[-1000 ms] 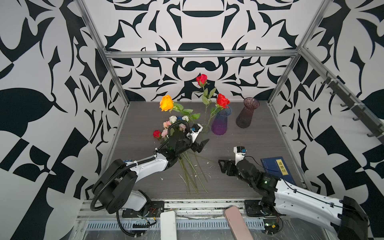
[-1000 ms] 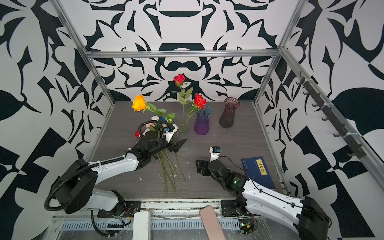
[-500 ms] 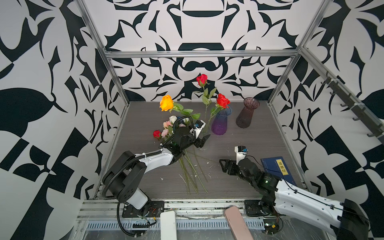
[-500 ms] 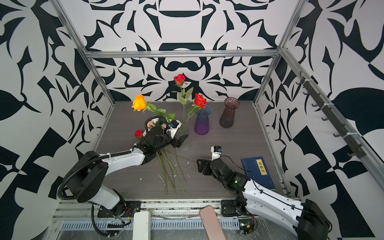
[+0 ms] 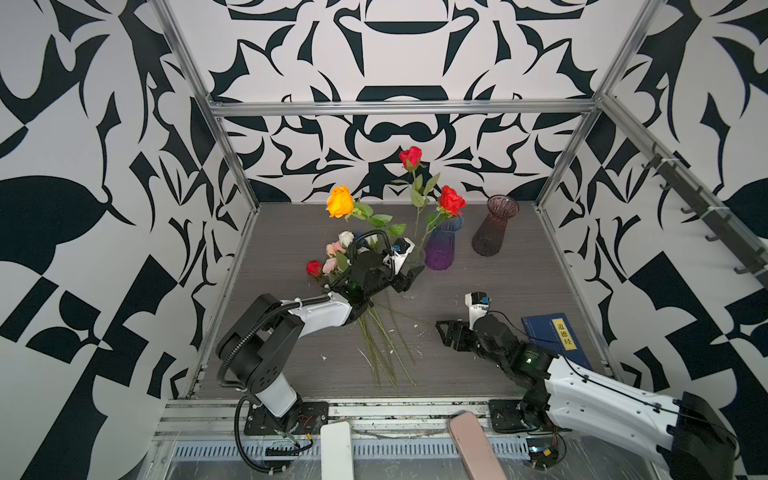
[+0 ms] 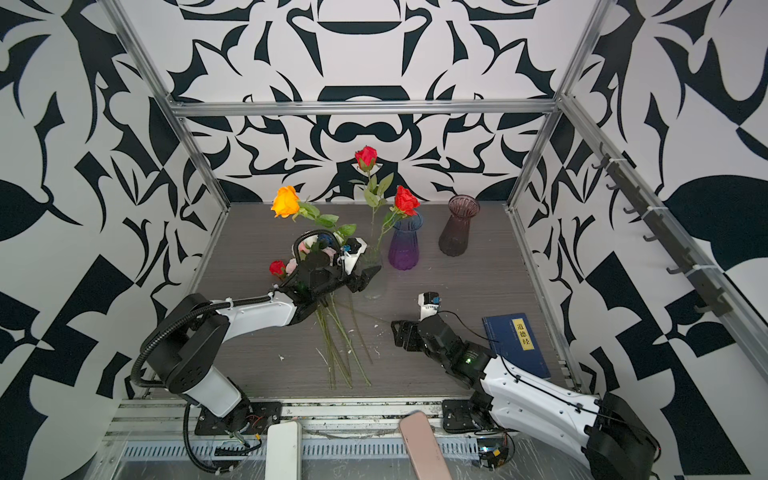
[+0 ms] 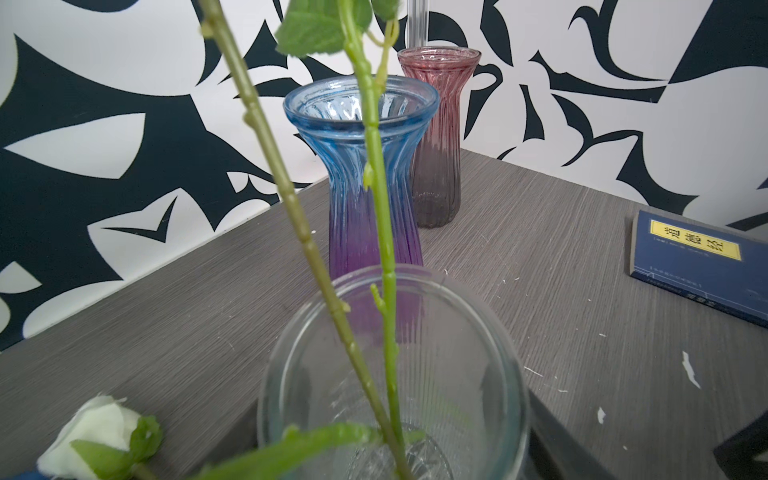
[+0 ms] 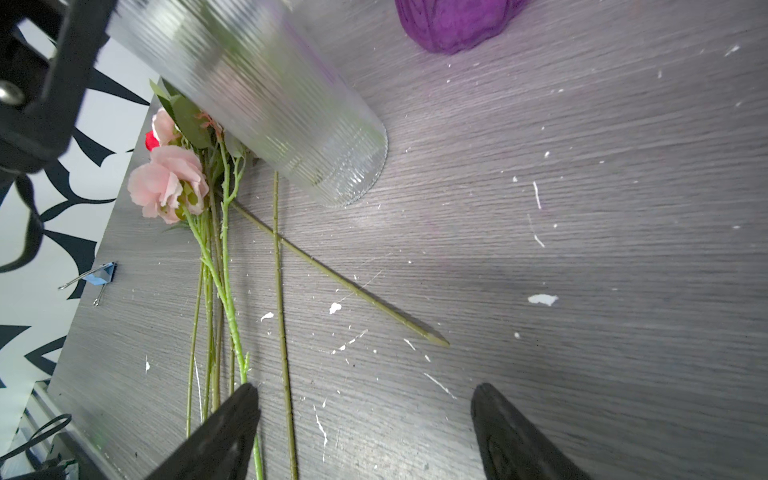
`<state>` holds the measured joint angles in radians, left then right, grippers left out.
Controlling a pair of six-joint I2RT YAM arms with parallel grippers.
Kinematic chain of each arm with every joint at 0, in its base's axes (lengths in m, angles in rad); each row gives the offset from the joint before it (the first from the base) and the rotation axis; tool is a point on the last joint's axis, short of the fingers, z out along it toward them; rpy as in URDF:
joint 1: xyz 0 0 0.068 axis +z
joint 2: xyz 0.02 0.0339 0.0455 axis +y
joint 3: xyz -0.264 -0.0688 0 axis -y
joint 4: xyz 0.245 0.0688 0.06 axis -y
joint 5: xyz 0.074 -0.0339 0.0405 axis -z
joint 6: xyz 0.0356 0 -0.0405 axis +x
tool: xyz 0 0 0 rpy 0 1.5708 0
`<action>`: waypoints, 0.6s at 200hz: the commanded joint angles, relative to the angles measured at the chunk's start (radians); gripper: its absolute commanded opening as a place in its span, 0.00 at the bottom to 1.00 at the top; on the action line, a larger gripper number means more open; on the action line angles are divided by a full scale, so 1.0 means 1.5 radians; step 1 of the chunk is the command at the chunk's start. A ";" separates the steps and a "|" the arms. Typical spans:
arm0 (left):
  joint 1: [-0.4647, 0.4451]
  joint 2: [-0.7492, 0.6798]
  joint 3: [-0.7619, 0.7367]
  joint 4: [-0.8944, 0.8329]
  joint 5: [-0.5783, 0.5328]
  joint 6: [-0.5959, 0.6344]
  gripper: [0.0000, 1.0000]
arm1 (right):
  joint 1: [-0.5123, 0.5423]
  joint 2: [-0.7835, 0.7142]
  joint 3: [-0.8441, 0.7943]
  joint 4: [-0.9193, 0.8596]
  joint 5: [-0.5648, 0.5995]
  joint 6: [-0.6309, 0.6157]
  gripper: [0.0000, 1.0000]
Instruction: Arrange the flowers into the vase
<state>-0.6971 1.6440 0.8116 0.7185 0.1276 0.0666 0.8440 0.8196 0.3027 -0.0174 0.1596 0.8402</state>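
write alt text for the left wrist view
Two green flower stems stand in a clear ribbed vase up close. Beyond it on the grey table are a blue-purple vase, a smoky pink vase and a blue book.

The desk (image 5: 498, 270) is grey with a fine wood grain. On it stand a clear ribbed vase (image 6: 372, 286), a blue-to-purple vase (image 5: 441, 249) just beside it and a maroon vase (image 5: 492, 232) farther back. Loose flowers (image 5: 382, 345) lie flat with stems fanned toward the front, a blue book (image 5: 552, 345) lies near the right edge, a blue binder clip (image 8: 99, 276) near the left, and white flecks (image 8: 542, 299) are scattered about.
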 commanded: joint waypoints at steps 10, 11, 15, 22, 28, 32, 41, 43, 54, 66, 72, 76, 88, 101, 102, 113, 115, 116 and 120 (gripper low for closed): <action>0.015 0.017 0.018 0.025 0.011 -0.001 0.50 | -0.006 0.001 0.007 0.026 -0.006 -0.009 0.84; 0.015 0.017 0.017 0.025 0.011 -0.001 0.50 | -0.006 0.001 0.007 0.026 -0.006 -0.009 0.84; 0.018 0.018 0.018 0.025 0.012 0.000 0.50 | -0.007 0.002 0.007 0.027 -0.007 -0.009 0.84; 0.024 0.021 0.021 0.025 0.014 0.000 0.50 | -0.007 0.003 0.008 0.027 -0.008 -0.009 0.84; 0.030 0.025 0.025 0.023 0.018 0.000 0.51 | -0.008 0.005 0.007 0.028 -0.010 -0.009 0.84; 0.034 0.029 0.028 0.022 0.021 0.000 0.51 | -0.009 0.007 0.008 0.029 -0.011 -0.009 0.84; 0.045 0.037 0.039 0.018 0.028 0.000 0.51 | -0.010 0.011 0.009 0.032 -0.015 -0.010 0.84; 0.047 0.039 0.042 0.017 0.030 0.001 0.51 | -0.010 0.012 0.009 0.033 -0.015 -0.010 0.84; 0.059 0.051 0.058 0.008 0.040 0.005 0.51 | -0.011 0.019 0.011 0.035 -0.019 -0.012 0.84; 0.072 0.065 0.078 0.002 0.048 0.011 0.51 | -0.012 0.027 0.014 0.037 -0.023 -0.013 0.84; 0.079 0.074 0.089 -0.001 0.053 0.012 0.51 | -0.013 0.031 0.016 0.037 -0.024 -0.013 0.84; 0.084 0.079 0.096 -0.003 0.058 0.013 0.51 | -0.014 0.034 0.017 0.038 -0.025 -0.014 0.84; 0.099 0.099 0.120 -0.005 0.072 0.013 0.53 | -0.016 0.042 0.020 0.040 -0.029 -0.015 0.84; 0.117 0.121 0.148 -0.011 0.088 0.014 0.53 | -0.017 0.052 0.024 0.042 -0.033 -0.017 0.84; 0.118 0.123 0.151 -0.011 0.089 0.014 0.53 | -0.018 0.052 0.025 0.042 -0.034 -0.017 0.84; 0.134 0.144 0.179 -0.017 0.101 0.015 0.53 | -0.020 0.062 0.028 0.043 -0.037 -0.018 0.84; 0.136 0.147 0.185 -0.018 0.103 0.015 0.53 | -0.019 0.063 0.028 0.044 -0.037 -0.019 0.84; 0.138 0.149 0.187 -0.019 0.104 0.015 0.53 | -0.019 0.064 0.028 0.044 -0.038 -0.018 0.84; 0.143 0.159 0.198 -0.020 0.108 0.015 0.53 | -0.020 0.067 0.030 0.044 -0.039 -0.019 0.84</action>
<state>-0.5289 1.8252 1.0222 0.7055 0.2333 0.0799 0.8211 0.9012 0.3065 0.0120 0.1139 0.8310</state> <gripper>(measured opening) 0.700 0.836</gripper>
